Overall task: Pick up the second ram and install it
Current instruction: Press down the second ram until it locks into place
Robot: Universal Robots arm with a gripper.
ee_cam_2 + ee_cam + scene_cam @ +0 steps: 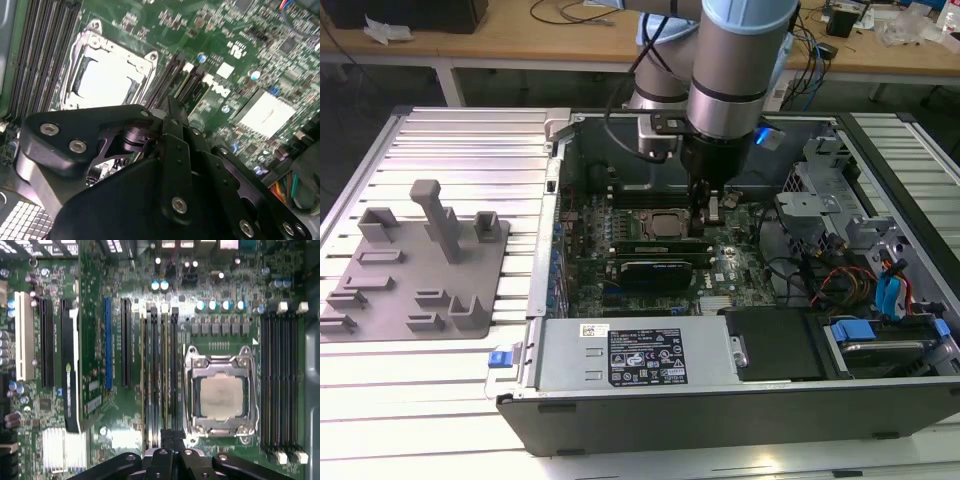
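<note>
Jaws closed together press down on the ram (165,390), which stands edge-up in a slot beside the CPU socket (220,396), apparently to seat it. Gripper (712,212) sits low inside the open case (620,410).

Bright overhead light, soft wrist-view blur

A single robot arm (730,70), silver-grey with a light blue joint cap, reaches straight down from the far edge of the counter (460,150). Its wrist is vertical, with a black gripper (710,212) pointing downward at its end. In both wrist views the gripper's two black fingers (168,450) sit close together, nearly parallel, with only a thin gap between the tips.
</note>
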